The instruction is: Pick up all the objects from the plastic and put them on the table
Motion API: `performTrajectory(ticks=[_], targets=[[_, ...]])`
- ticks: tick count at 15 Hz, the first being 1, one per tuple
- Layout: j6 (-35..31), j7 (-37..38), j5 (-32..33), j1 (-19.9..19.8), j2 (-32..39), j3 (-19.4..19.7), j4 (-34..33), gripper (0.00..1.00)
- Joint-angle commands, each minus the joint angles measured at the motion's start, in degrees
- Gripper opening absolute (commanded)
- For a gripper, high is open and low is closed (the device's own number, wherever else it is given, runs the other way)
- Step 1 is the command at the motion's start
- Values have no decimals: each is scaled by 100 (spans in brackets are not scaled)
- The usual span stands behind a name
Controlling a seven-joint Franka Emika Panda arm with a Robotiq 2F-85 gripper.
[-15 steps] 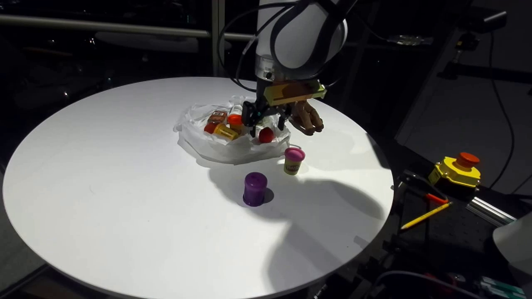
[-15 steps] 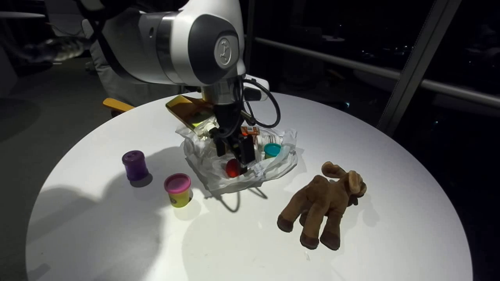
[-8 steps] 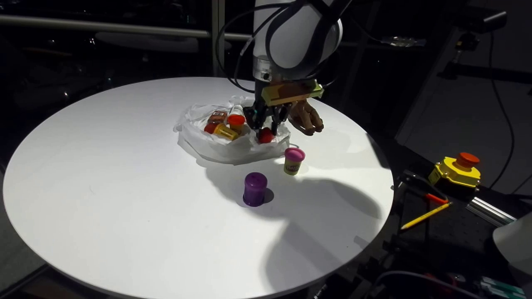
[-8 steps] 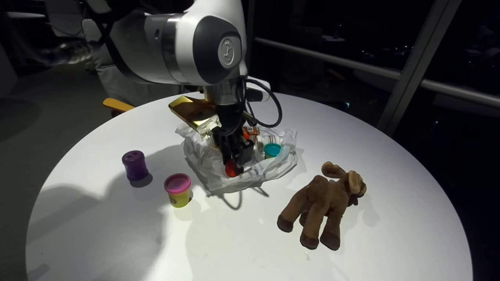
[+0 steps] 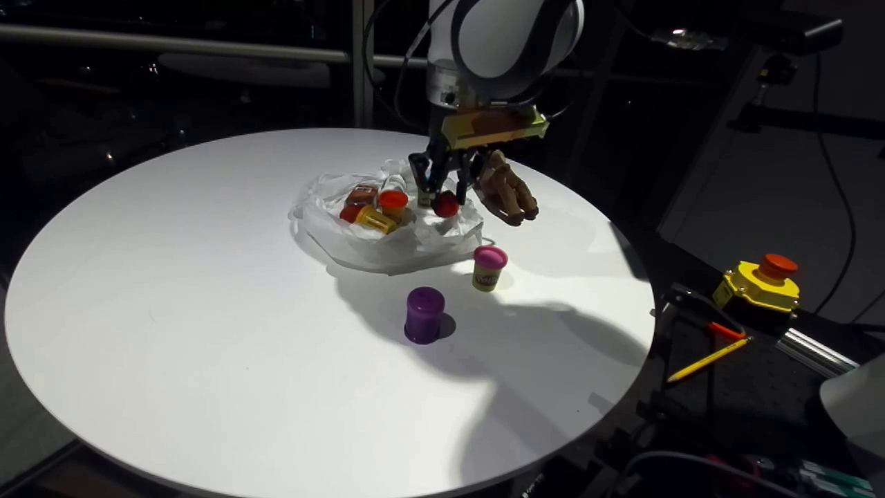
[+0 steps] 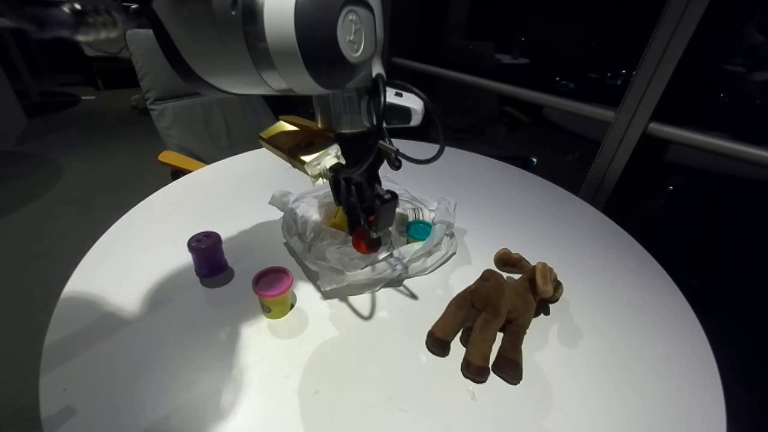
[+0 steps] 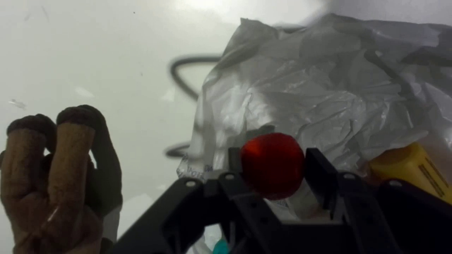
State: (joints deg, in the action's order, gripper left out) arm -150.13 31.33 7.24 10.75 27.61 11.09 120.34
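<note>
Pincer (image 7: 273, 160) partly covering red piece (image 6: 362, 243), lettering (image 7: 196, 171) blurred

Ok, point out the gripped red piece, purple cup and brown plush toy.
Red piece (image 7: 272, 165): in the wrist view, middle of its visible face.
Purple cup (image 5: 424, 316): in an exterior view, middle of its side.
Brown plush toy (image 6: 498, 305): in an exterior view, on its body.

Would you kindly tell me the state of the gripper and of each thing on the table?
Gripper: shut on the red ball.
Red ball: held above the plastic.
Plastic: crumpled, spread out.
Pink-lidded pot: upright, lid on.
Purple cup: standing on end.
Plush toy: lying down.
Teal-lidded pot: lid on.
Orange-lidded pot: lid on.
Yellow pot: on its side.
White container: partly hidden, unclear.
Brown package: partly hidden, unclear.
</note>
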Motion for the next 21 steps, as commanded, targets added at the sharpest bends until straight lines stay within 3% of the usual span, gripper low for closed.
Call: performTrajectory(ticks=[1,5,8,14,21], targets=[[47,32,232,99,-1141,76,974,23],[-120,144,312,-92,-1637,-59,1716,23],[-327,445,394,-157,-1569,-35,1978,23],[-514,1590,629,-255,-909,385,1812,23],[-381,1527,169,-524,-472,361,1595,23]])
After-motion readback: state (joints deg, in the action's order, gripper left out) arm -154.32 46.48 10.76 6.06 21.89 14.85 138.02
